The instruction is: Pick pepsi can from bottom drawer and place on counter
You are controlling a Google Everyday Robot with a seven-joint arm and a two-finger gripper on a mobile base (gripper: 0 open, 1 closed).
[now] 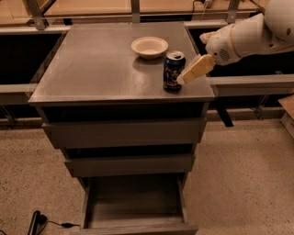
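Observation:
The pepsi can [174,71], dark blue with a silver top, stands upright on the grey counter [101,64] near its front right corner. My gripper [191,62] reaches in from the right. One cream finger [196,69] slants down beside the can's right side, its tip at the can's lower edge. The other finger [206,36] shows higher, by the wrist. The jaws stand apart and do not enclose the can. The bottom drawer [138,228] is pulled out and nothing shows inside it.
A cream bowl [149,47] sits on the counter just behind the can. The two upper drawers [124,133] are shut. Pale wooden tabletops with metal rails [92,8] stand behind. A black cable [37,222] lies on the floor at lower left.

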